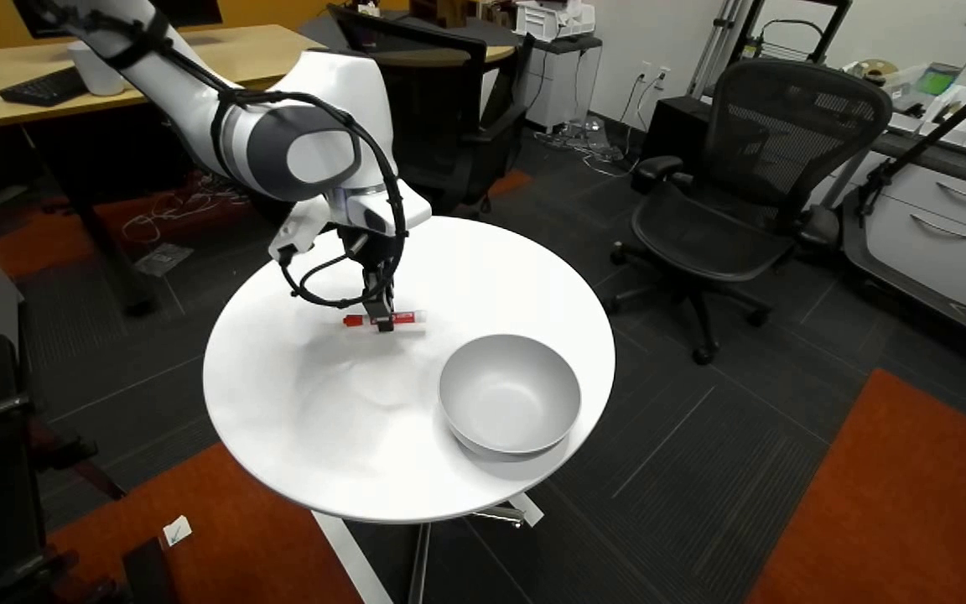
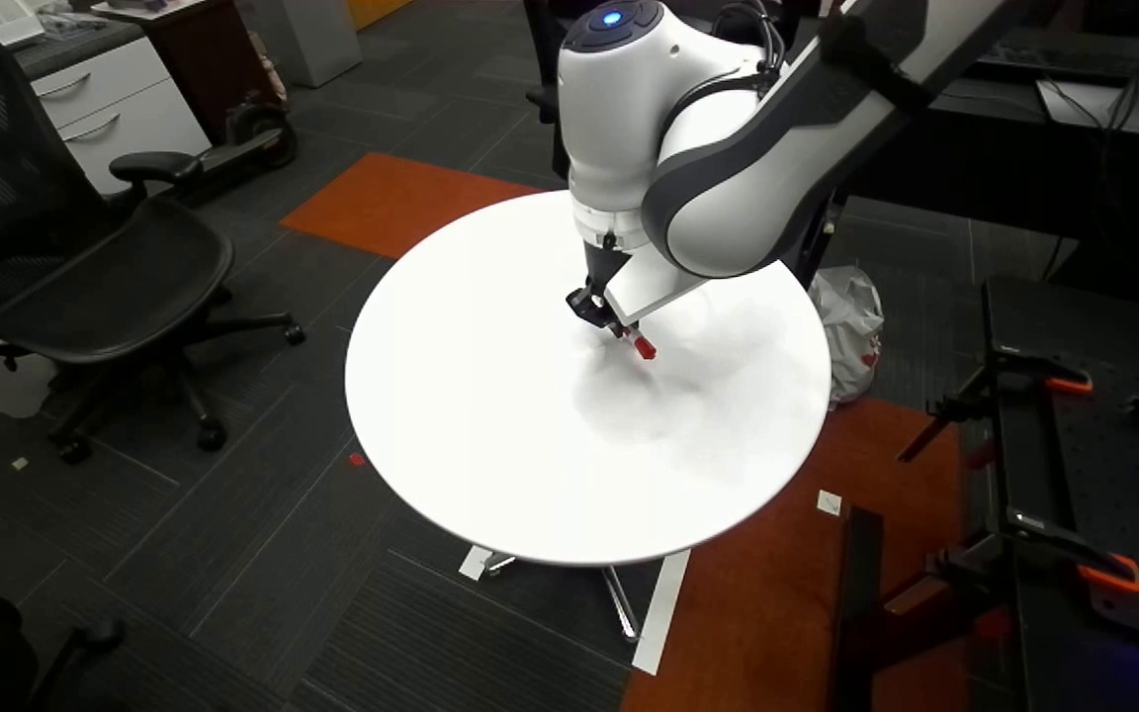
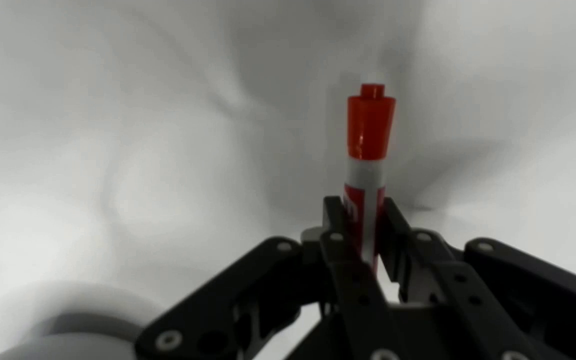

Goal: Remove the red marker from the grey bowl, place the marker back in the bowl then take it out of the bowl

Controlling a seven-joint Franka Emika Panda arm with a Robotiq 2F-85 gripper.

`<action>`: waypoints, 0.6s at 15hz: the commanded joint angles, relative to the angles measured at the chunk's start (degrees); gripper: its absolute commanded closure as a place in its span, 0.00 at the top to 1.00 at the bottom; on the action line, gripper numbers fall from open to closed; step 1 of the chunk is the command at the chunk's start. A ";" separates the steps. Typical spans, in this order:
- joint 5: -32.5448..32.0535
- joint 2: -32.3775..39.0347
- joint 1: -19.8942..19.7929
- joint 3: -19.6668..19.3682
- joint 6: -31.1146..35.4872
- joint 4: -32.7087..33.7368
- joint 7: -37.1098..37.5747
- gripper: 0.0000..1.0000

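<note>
The red marker (image 1: 407, 318) has a red cap and a whitish end. It lies roughly level at the table's far side in an exterior view, and its red cap (image 2: 643, 346) also shows in an exterior view. My gripper (image 1: 384, 323) is shut around the marker's middle, and the wrist view shows both fingertips (image 3: 361, 207) against its sides. I cannot tell whether the marker touches the table. The grey bowl (image 1: 510, 394) stands upright, apart from the gripper, with nothing seen inside. A curved grey edge of the bowl (image 3: 70, 347) shows at the wrist view's lower left.
The round white table (image 1: 307, 453) carries the bowl near its edge. A black office chair (image 1: 726, 176) stands beyond the table. A desk (image 1: 223, 50) is behind the arm. A dark bench with clamps (image 2: 1074, 475) stands beside the table.
</note>
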 commanded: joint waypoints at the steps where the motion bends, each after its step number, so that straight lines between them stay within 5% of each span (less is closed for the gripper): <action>1: 2.48 -0.19 -0.10 -0.62 1.13 0.20 -5.27 0.05; 3: 3.59 -0.38 -0.18 -0.78 0.65 0.41 -6.89 0.46; 5: 4.56 -0.66 -0.12 -1.06 0.42 0.48 -7.99 0.51; 9: 5.66 -1.29 0.18 -1.73 0.61 0.29 -9.02 0.80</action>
